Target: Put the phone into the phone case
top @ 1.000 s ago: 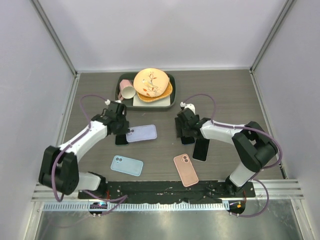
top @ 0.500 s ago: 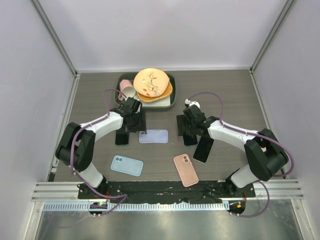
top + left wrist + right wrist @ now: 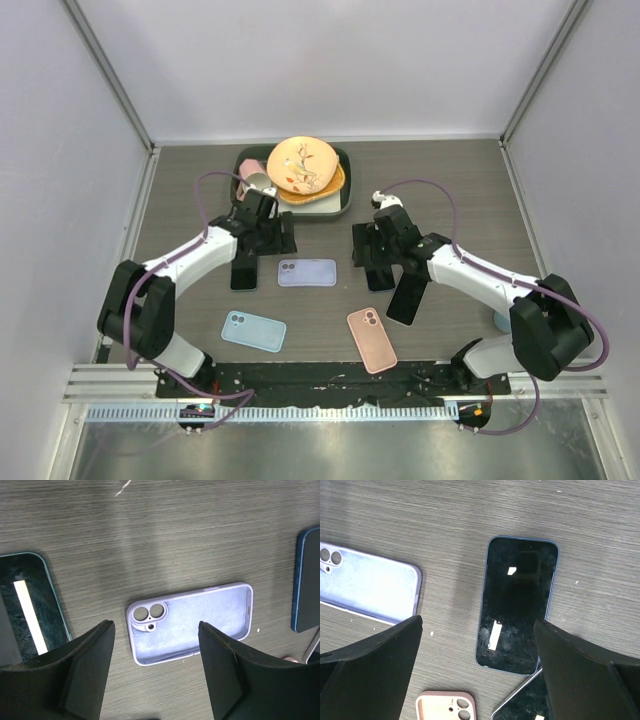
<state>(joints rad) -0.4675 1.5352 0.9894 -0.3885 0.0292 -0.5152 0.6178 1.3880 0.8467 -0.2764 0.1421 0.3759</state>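
Observation:
A lavender phone case (image 3: 307, 272) lies flat on the table, hollow side up, with its camera holes to the left (image 3: 192, 621). My left gripper (image 3: 264, 238) hangs open just above and behind it, holding nothing (image 3: 155, 625). A dark phone with a blue rim (image 3: 517, 602) lies screen up under my right gripper (image 3: 372, 250), which is open and empty above it (image 3: 477, 620). Another dark phone (image 3: 244, 272) lies left of the case, and a third (image 3: 405, 298) rests partly under the blue-rimmed one.
A light blue case (image 3: 253, 331) and a pink case (image 3: 371, 340) lie near the front. A dark tray (image 3: 342, 205) at the back holds orange plates (image 3: 303, 165) and a pink cup (image 3: 252, 181).
My left gripper carried the lavender case a little to the right, opened and let it go, then drew back slightly. My right gripper opened wider above the blue-rimmed phone.

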